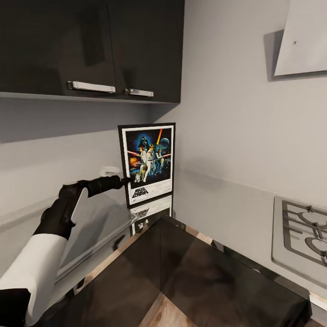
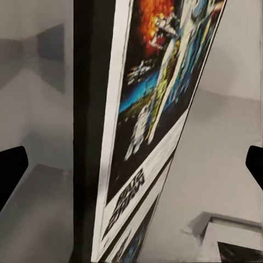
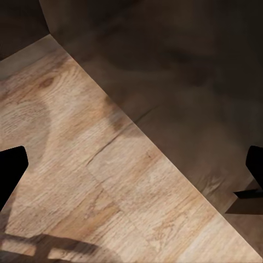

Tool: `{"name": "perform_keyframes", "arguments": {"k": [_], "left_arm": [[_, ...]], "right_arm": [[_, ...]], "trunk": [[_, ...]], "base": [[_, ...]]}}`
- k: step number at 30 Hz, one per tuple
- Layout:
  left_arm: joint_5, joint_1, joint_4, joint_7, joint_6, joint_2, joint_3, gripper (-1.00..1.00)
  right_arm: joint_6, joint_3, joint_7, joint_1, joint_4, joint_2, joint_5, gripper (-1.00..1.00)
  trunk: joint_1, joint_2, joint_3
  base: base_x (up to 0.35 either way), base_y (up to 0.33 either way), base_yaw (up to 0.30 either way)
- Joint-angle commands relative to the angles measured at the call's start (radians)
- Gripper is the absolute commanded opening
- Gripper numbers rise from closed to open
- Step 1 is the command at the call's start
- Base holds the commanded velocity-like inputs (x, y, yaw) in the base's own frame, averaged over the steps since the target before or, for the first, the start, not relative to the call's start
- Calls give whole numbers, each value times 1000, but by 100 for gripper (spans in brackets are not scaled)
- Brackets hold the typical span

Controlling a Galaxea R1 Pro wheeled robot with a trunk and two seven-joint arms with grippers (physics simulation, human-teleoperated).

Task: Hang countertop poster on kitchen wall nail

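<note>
One poster [image 1: 147, 162] is standing upright at the back corner of the tabletop [image 1: 227, 204], leaning against the wall under the dark upper cabinets [image 1: 91, 45], its picture mirroring in the glossy surface below. Left claw [image 1: 123, 181] is reaching to the poster's left frame edge; in the left wrist view its fingers [image 2: 12, 170] are sitting spread wide with the poster [image 2: 148, 126] between them, not pinched. Right claw [image 3: 131, 170] is hanging open over the wooden floor [image 3: 109, 164]. Gas hob [image 1: 302, 236] is lying at the tabletop's right end.
</note>
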Motion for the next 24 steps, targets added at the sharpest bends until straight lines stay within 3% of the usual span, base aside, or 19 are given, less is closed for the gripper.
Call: {"name": "perform_keyframes", "arguments": {"k": [1,24], "left_arm": [[9,-1,0,1,8,0,-4,100],[9,-1,1,-1,8,2,-16,100]], "right_arm": [[-3,1,1,-1,1,0,3,100],[-3,1,1,-1,1,0,3,100]], "trunk": [[0,-1,-1],[0,-1,-1]], "base": [[0,0,0],[59,0,0]]}}
